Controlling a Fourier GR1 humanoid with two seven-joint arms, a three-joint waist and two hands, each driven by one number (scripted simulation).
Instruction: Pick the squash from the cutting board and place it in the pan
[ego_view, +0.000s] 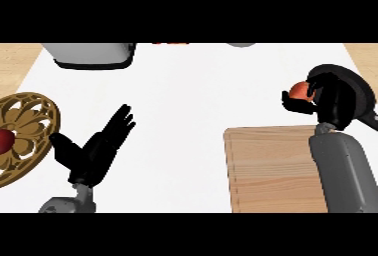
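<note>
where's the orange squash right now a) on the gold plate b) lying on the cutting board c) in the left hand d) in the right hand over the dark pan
d: the right hand is curled round the squash over the pan, beyond the cutting board; the left hand is open and holds nothing.

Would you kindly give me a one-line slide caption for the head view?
Right robot hand holds the squash over the pan, beyond the cutting board.

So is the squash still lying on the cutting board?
No, the cutting board is bare and the right hand curls round the orange squash beside the black pan.
</note>
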